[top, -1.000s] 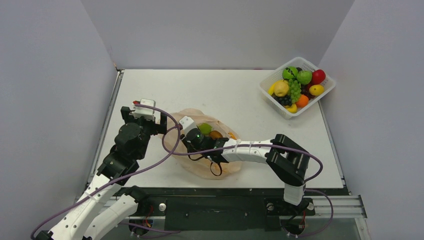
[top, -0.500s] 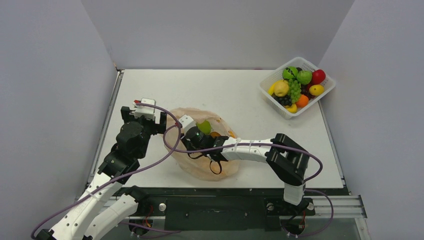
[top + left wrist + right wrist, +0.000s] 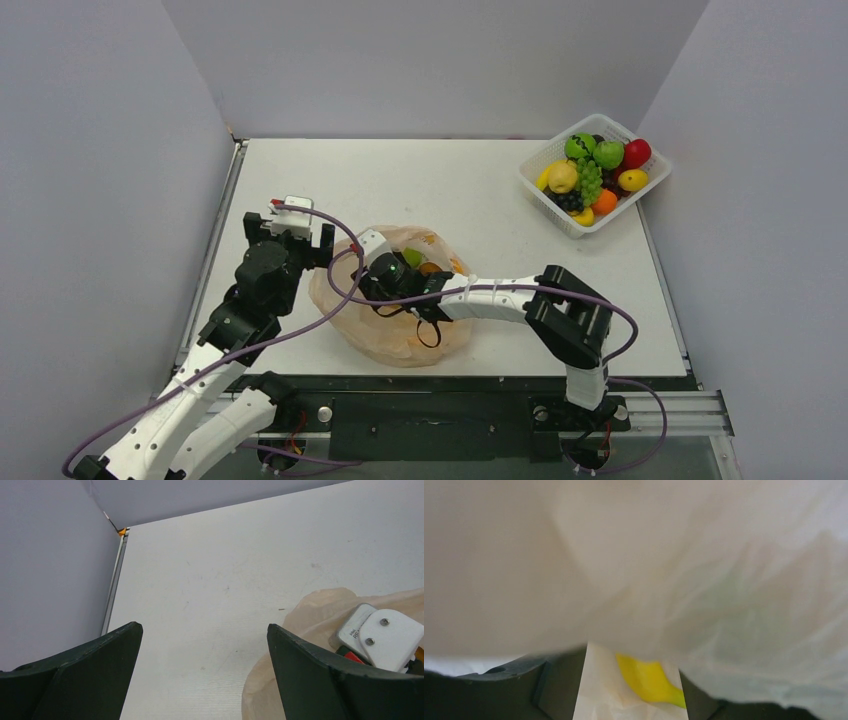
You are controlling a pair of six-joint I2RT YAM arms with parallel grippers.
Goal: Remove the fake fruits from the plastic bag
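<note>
The peach plastic bag (image 3: 392, 338) lies at the table's near middle, its mouth facing away. A green fruit (image 3: 412, 257) and a brownish-orange one (image 3: 432, 268) show in the mouth. My right gripper (image 3: 385, 278) is reaching inside the bag. In the right wrist view, bag film (image 3: 674, 565) fills the frame and a yellow banana (image 3: 649, 680) lies between the jaws, which stand apart. My left gripper (image 3: 288, 230) is open and empty over bare table just left of the bag (image 3: 310, 630). Its jaws (image 3: 205, 645) hold nothing.
A white lattice basket (image 3: 535, 180) with several fruits stands at the far right corner. Grey walls close in the table on three sides. A purple cable (image 3: 335, 290) loops over the bag's left edge. The right arm's white wrist part (image 3: 385, 635) shows beside the left jaw.
My right gripper has pushed a little further left into the bag. The bag has shifted left and toward the near edge. The left arm has hardly moved.
</note>
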